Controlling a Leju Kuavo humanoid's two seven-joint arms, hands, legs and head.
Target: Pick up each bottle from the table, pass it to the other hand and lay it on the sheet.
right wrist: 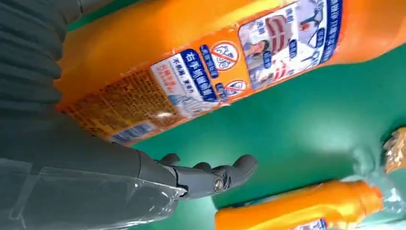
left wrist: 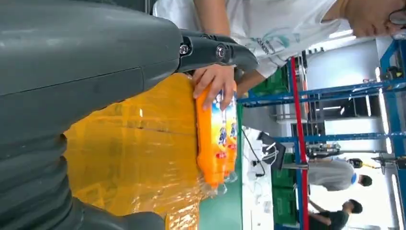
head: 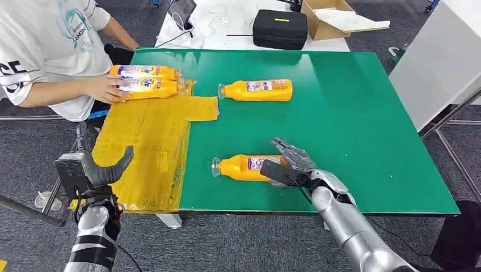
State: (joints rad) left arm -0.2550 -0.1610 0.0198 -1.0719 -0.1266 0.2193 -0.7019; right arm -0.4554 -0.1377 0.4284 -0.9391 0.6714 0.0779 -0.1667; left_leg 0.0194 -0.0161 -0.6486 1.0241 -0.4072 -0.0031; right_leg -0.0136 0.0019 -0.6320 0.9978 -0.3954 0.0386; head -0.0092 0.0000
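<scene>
In the head view, four orange bottles were seen lying on their sides. The near bottle [head: 245, 168] lay at lower centre on the green tabletop [head: 351, 113], its cap end towards the yellow sheet [head: 148, 148]. The right robot hand [head: 289, 165] was placed at that bottle's base end, fingers spread over it and the thumb on its near side; whether it was actually gripped could not be told. The far bottle [head: 258, 90] lay at upper centre, just beside the sheet's corner. Two more bottles [head: 148, 81] lay side by side at the sheet's upper edge, with a person's hand [head: 106, 89] resting on them. The left robot hand [head: 108, 168] was held at lower left over the sheet's edge, fingers spread, nothing in it.

In the left wrist view, the paired bottles were seen on the sheet under the person's hand.

In the right wrist view, the near bottle's label was seen close against the robot hand, the fingers extended below it.
</scene>
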